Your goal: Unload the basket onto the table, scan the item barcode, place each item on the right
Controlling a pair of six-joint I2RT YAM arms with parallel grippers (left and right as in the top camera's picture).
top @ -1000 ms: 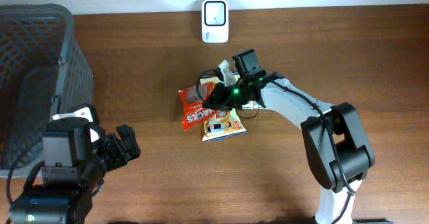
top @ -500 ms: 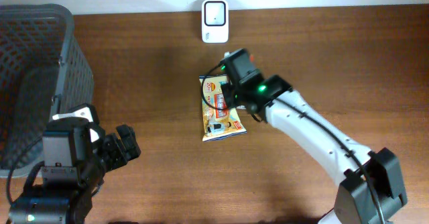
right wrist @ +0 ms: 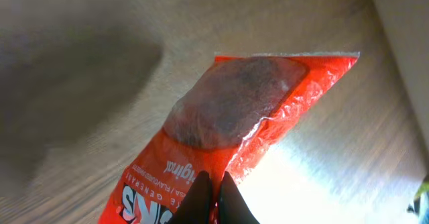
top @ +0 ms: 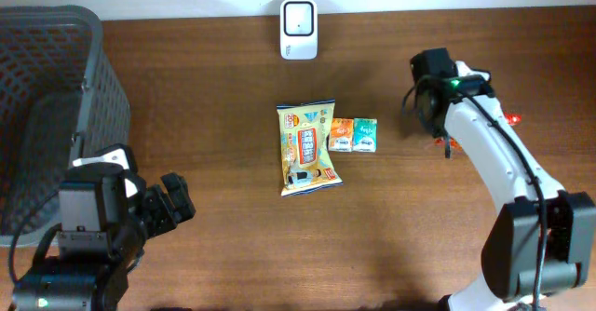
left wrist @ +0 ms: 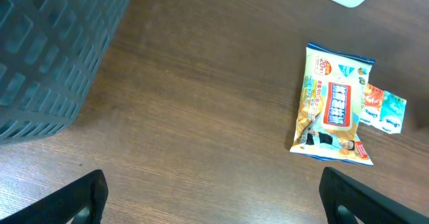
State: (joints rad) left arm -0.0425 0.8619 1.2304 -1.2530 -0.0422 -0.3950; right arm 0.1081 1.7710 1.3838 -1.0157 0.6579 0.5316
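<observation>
Hanging from the pinched-shut tips of the right end effector, a red snack packet is held above the worktop, in its far half and toward the right edge. The packet is gripped at one end, and its long axis is seen in the wrist view to run away from the tips on a slant. In the overhead view it is mostly hidden under the arm, so its heading over the worktop cannot be told. A printed face with a clear window is turned to the wrist camera; no barcode is seen there, and it is judged to lie on the hidden side.

The white scanner is set at the middle of the far edge, its long axis running from that edge toward the near one. It lies to the left of the held packet and a little farther back, well apart from it. Neither arm is much the nearer. The left end effector is held wide open and empty near the front left corner, beside a basket.
</observation>
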